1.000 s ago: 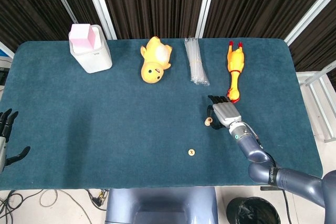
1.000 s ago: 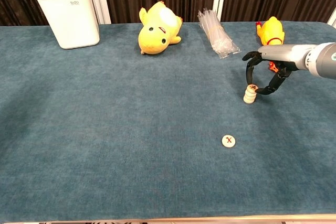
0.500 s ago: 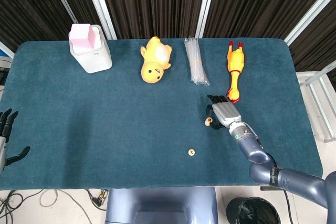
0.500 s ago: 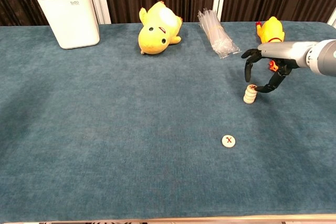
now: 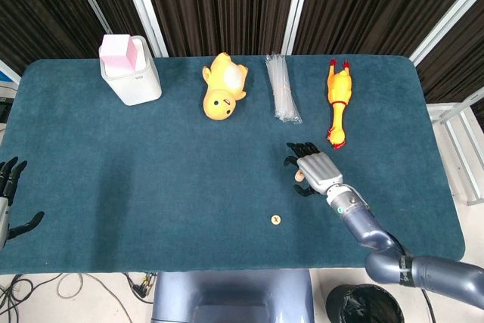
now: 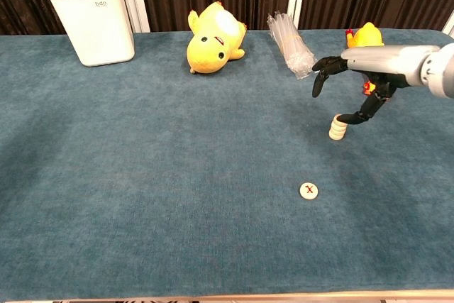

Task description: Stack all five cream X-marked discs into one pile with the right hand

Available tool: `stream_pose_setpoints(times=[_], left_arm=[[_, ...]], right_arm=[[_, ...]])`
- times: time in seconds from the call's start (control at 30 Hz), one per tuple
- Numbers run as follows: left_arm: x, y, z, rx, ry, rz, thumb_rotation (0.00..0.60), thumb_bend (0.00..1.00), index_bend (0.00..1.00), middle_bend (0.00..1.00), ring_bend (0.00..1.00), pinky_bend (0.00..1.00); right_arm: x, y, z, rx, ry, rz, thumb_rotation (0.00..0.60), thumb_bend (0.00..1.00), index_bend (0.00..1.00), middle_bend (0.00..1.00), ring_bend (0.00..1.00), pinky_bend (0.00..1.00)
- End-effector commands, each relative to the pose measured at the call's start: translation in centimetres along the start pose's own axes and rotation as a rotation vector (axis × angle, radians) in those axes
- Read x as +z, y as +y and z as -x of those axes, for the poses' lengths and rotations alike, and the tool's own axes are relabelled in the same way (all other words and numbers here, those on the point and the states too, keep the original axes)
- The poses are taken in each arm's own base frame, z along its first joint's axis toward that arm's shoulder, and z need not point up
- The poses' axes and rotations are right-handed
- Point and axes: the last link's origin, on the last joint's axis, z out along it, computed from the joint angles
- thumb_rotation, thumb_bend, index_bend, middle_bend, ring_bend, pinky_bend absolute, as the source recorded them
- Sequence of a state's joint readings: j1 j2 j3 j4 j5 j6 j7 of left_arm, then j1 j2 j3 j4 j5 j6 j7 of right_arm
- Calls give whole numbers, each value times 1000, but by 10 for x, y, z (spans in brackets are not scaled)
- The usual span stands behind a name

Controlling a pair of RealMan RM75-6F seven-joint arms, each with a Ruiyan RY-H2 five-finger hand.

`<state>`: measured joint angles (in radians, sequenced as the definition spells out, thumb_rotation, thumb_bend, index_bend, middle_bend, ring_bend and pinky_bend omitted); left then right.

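**One disc left outside the pile**

On the teal table (image 6: pixel 142 196), a pile of discs (image 6: pixel 337 128) is seen beneath the right hand (image 6: pixel 355 79), whose fingers are spread, apparently holding nothing. The loose disc (image 6: pixel 308 190) lies nearer the front edge, well apart, with open cloth between.

You can read a dark X on the lone cream disc (image 6: pixel 308 190) lying towards the surface's near edge, right of the middle. On the white box (image 6: pixel 92 19) at the far left corner, small grey letters read "bdo". No other writing is legible to you.
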<state>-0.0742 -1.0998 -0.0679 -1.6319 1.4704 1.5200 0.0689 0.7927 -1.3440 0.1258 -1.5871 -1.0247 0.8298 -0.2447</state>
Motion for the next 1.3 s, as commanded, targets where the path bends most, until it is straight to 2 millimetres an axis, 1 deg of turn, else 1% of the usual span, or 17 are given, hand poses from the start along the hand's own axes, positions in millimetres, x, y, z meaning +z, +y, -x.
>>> stream_pose_setpoints(times=[0.03, 0.23, 0.37, 0.47, 0.67, 0.83, 0.97, 1.1, 1.3], left_arm=[[0, 0, 0, 1, 1, -1, 600, 169, 48, 0, 0, 18], [0, 0, 0, 1, 2, -1, 600, 169, 48, 0, 0, 17], [0, 0, 0, 4, 3, -2, 600, 169, 48, 0, 0, 17], [0, 0, 0, 2, 2, -1, 600, 169, 48, 0, 0, 17], [0, 0, 0, 0, 2, -1, 600, 170, 48, 0, 0, 18], [0, 0, 0, 0, 2, -1, 600, 170, 48, 0, 0, 17], [0, 0, 0, 1, 2, -1, 600, 169, 48, 0, 0, 17], [0, 0, 0, 0, 2, -1, 600, 169, 48, 0, 0, 17], [0, 0, 0, -1, 1, 0, 600, 169, 48, 0, 0, 17]], right_arm=[[-22, -1, 10, -5, 25, -30, 600, 404, 294, 11, 22, 25], [-42, 0, 30, 0, 0, -62, 600, 336, 275, 11, 22, 25], [-49, -2, 40, -8, -10, -84, 600, 284, 250, 11, 22, 25], [-52, -2, 48, -14, -21, -92, 600, 267, 246, 11, 22, 25], [-49, -7, 55, -9, -21, -104, 600, 257, 248, 12, 22, 25], [-45, -17, 60, 9, -19, -124, 600, 258, 318, 11, 22, 27], [-42, -23, 66, 18, -25, -140, 600, 260, 347, 11, 22, 28], [-39, -28, 72, 21, -35, -149, 600, 263, 350, 12, 22, 29], [-31, -31, 77, 35, -39, -145, 600, 347, 375, 12, 22, 36]])
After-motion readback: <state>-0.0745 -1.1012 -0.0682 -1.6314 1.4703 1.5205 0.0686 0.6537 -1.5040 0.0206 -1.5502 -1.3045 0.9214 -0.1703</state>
